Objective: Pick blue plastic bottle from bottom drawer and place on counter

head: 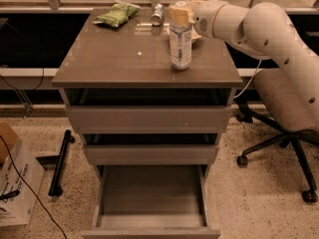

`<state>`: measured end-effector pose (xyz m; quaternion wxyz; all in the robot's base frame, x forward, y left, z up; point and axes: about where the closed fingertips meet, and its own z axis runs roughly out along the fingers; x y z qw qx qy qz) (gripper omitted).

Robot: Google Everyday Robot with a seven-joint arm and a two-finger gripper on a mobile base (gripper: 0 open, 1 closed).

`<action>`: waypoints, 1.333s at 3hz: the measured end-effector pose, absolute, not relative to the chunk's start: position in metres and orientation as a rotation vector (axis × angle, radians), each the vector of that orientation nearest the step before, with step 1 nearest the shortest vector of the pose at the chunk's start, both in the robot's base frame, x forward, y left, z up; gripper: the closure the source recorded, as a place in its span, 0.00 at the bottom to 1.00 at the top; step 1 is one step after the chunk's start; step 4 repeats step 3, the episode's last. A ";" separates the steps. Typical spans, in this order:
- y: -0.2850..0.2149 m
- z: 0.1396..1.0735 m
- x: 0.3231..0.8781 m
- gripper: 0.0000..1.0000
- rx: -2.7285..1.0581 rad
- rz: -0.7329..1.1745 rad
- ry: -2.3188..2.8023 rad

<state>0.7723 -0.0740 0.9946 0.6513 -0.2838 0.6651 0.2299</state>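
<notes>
Nearly done, by the look of it. On the glossy grey-brown counter (104,59), right of a crinkled green snack bag (117,15) and a small silver can (157,15) at the back: the translucent blue plastic bottle (180,46), upright. At its cap, the cream gripper (180,16) (clamped or loose, cannot tell). Left: whatever release remains, and retreat. Below, deep grey-brown bottom drawer (149,195) pulled open, bare floor, nothing inside.

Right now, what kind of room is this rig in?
Probably an office or lab workspace: a wheeled office chair beside a three-drawer cabinet, a speckled hard floor, and a cardboard box on it. The gripper sits at the top of the blue plastic bottle, which stands on the counter.
</notes>
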 end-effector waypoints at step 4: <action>-0.066 0.993 0.773 0.00 -0.649 0.535 1.512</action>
